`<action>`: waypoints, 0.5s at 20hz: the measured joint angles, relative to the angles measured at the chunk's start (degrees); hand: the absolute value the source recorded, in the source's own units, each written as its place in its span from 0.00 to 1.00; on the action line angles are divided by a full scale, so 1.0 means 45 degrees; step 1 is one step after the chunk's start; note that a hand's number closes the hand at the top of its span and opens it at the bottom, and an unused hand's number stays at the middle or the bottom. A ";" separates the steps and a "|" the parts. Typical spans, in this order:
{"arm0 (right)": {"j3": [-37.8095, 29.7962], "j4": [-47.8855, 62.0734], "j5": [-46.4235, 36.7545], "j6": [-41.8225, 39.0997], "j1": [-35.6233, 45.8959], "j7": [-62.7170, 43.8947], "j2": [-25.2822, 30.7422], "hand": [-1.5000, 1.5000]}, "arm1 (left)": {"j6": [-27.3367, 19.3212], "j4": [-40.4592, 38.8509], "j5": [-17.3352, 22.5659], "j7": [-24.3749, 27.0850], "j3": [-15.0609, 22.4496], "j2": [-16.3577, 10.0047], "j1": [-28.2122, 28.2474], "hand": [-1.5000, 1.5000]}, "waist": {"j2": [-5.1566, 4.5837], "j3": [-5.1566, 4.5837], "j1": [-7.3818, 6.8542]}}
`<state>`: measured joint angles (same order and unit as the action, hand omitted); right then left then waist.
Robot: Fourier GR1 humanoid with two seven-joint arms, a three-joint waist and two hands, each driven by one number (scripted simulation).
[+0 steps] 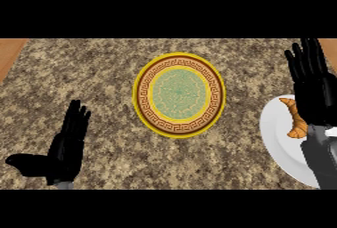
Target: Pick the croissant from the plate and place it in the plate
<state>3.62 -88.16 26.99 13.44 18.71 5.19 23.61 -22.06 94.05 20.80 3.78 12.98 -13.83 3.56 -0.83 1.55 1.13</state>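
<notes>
Here, the right hand (316, 91), fingers straight and holding nothing, hangs partly over the croissant (294, 120), which lies near-to-far on the white plate (276, 133). The open left hand (66, 144) rests well apart.

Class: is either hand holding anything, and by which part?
Nothing is held. The right hand, fingers straight, is next to the croissant on the white plate; left hand open.

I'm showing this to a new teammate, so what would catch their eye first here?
First the ornate gold-rimmed plate, green in the middle, at the counter's centre. Then the croissant on the white plate at the right edge, partly hidden by the open right hand. The left hand rests open, lower left.
</notes>
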 measured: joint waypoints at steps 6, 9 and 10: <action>-0.0698 0.2014 0.0472 -0.0269 0.0786 -0.0889 0.0095 1.00 | 0.1201 -0.1308 -0.0798 0.0140 -0.0321 -0.1479 -0.0829 0.50 | 0.0072 -0.0269 -0.0264; -0.0444 0.2784 -0.1803 0.1090 0.0460 -0.0483 0.1317 0.00 | 0.1532 -0.1566 -0.1037 0.0219 -0.0257 -0.1894 -0.0855 0.50 | -0.0020 -0.0407 -0.0192; -0.0594 0.3111 -0.2074 0.1749 0.0415 -0.0127 0.1026 0.00 | 0.1733 -0.1697 -0.1091 0.0261 -0.0221 -0.2027 -0.0879 0.50 | -0.0005 -0.0392 -0.0226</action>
<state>0.94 -74.16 17.65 21.31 20.58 4.62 28.23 -14.26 86.42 15.89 4.95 11.98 -22.95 -0.39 -0.86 -0.21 0.11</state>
